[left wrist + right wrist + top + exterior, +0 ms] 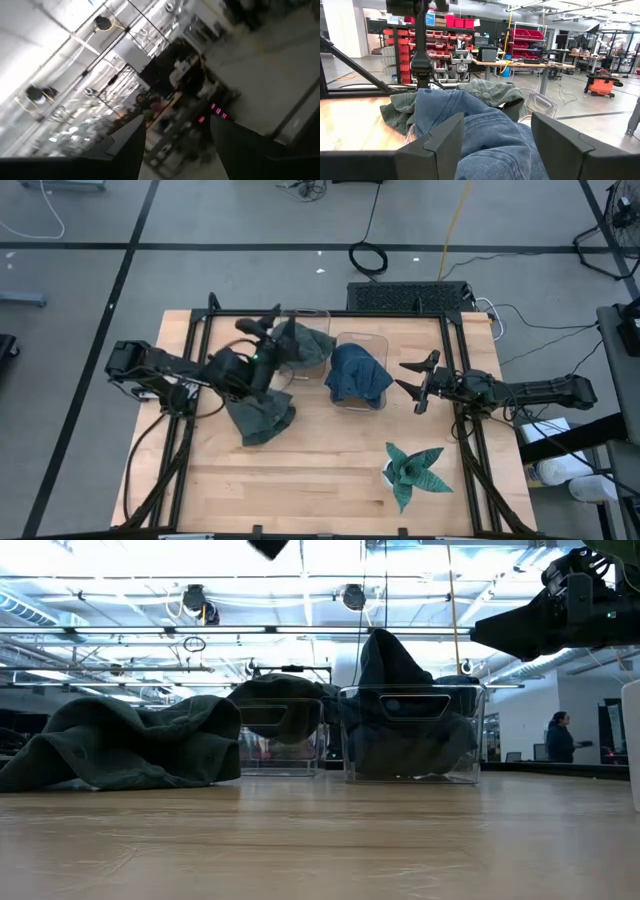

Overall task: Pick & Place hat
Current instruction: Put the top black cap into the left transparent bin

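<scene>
A dark green hat (262, 418) (120, 745) lies crumpled on the table in front of my left arm. A second dark green hat (308, 346) (275, 700) is draped over the left clear bin (282, 740). A blue hat (358, 373) (485, 135) sits heaped in the right clear bin (372, 340) (415, 735). My left gripper (258, 328) (177, 130) is open, raised beside the left bin and pointing up into the room. My right gripper (412, 380) (497, 125) is open, just right of the blue hat and facing it.
A green leafy plant-like object (415, 470) lies near the table's near right corner. Bare wood stretches along the near edge (300, 500). A black frame runs round the table's edges (190, 380). A person (558, 738) stands far off in the room.
</scene>
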